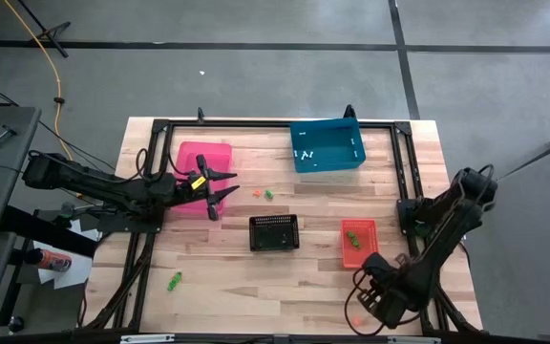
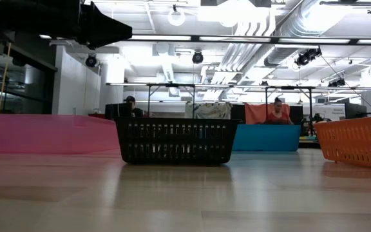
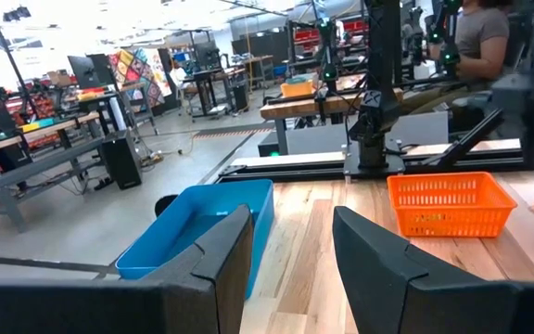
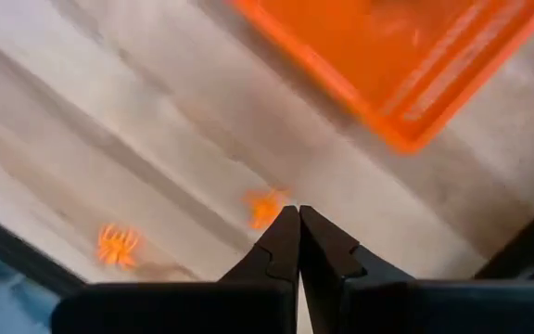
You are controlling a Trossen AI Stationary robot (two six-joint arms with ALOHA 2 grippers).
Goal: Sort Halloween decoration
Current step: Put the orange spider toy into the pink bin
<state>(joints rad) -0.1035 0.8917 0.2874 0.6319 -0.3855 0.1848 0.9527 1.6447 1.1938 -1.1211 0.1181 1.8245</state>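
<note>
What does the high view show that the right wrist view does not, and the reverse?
Only the high view shows the left gripper, open beside the pink bin, plus the blue bin, the black basket and green trinkets near the table's front. Only the right wrist view shows the right gripper with fingers shut, and two orange trinkets on the wood. Both show the orange bin and the wooden table.

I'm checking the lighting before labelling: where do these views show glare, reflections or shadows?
Low view: ceiling lights glare, and the table faintly mirrors the black bin. Left wrist view: the room's far corner is washed out by light. High view: even light, faint shadows only. Right wrist view: no glare on the orange bin.
</note>
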